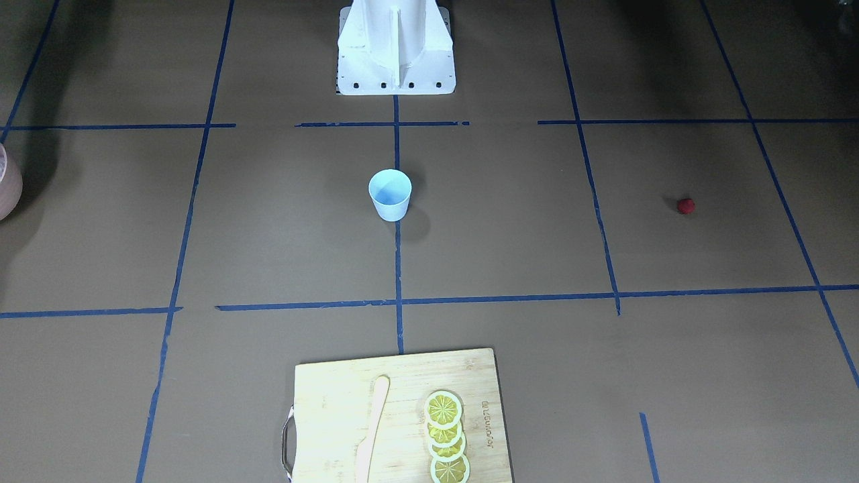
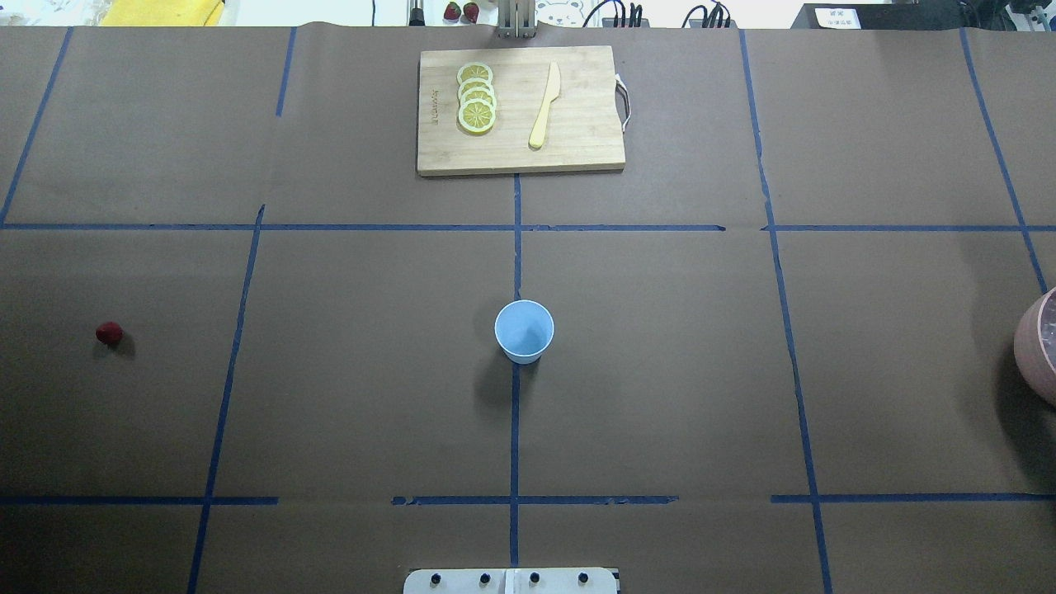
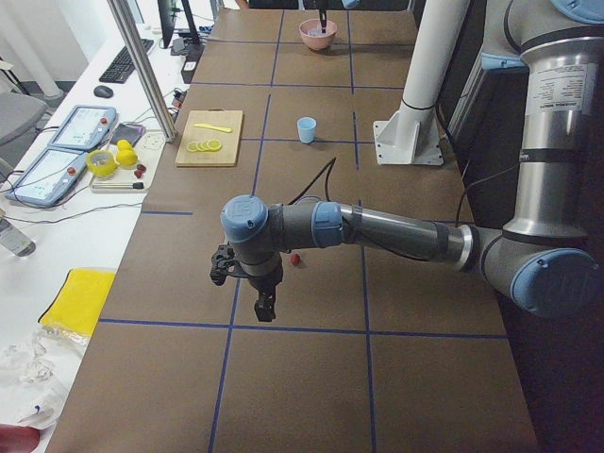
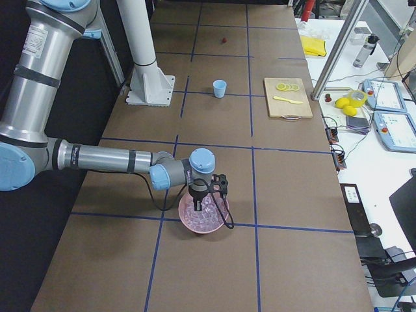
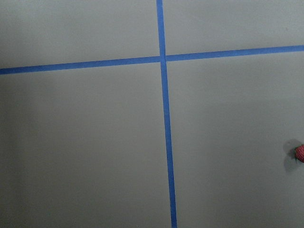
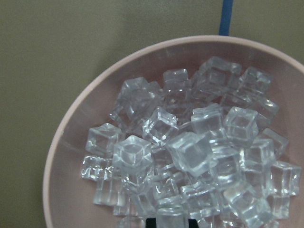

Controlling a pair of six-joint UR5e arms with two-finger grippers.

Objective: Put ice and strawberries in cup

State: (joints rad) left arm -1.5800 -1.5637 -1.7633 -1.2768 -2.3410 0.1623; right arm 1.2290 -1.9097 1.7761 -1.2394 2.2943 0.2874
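"Since the cup stands upright and empty, which step is in hand?" asks tech 1.

"Ice pickup, by judgement," replies tech 2. "R gripper is down in the pink bowl, fingertips in the heaped ice. Jaw state: closed on a cube. L gripper hovers near the strawberry, which lies well apart from the cup. Its opening cannot be judged."

"Procedure?"

"One cube is already in the grip. Keep the jaws closed, as the cubes look slick. Lift clear of the bowl before traversing to the cup."
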